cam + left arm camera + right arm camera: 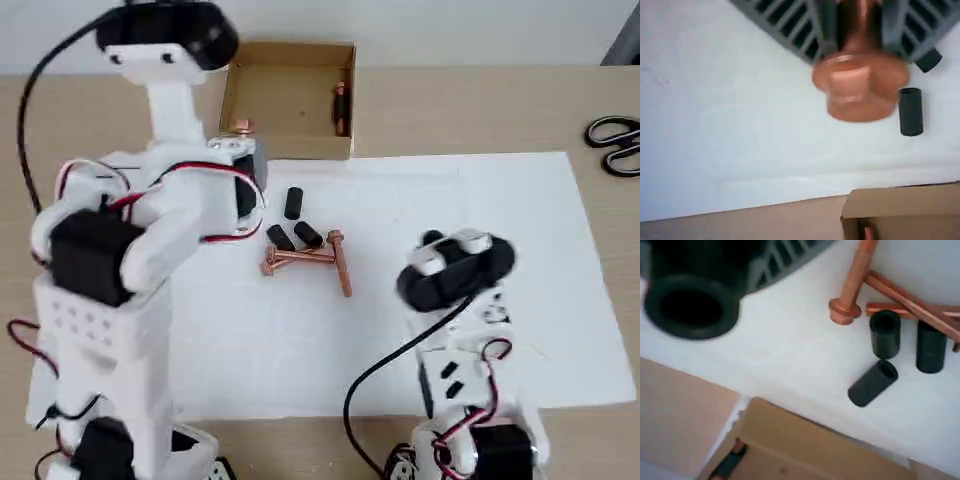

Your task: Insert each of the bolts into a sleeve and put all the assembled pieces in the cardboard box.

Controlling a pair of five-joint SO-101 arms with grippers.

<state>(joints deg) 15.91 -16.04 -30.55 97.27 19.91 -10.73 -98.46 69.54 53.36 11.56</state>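
Note:
My left gripper is shut on a copper bolt, whose head faces the wrist camera; in the high view that bolt's head is at the near left corner of the cardboard box. My right gripper is shut on a black sleeve, held above the paper at the right. Three loose black sleeves and a few copper bolts lie in a cluster mid-table. One assembled piece lies inside the box along its right wall.
A white paper sheet covers most of the wooden table. Scissors lie at the far right edge. The left arm's body stands tall over the table's left side.

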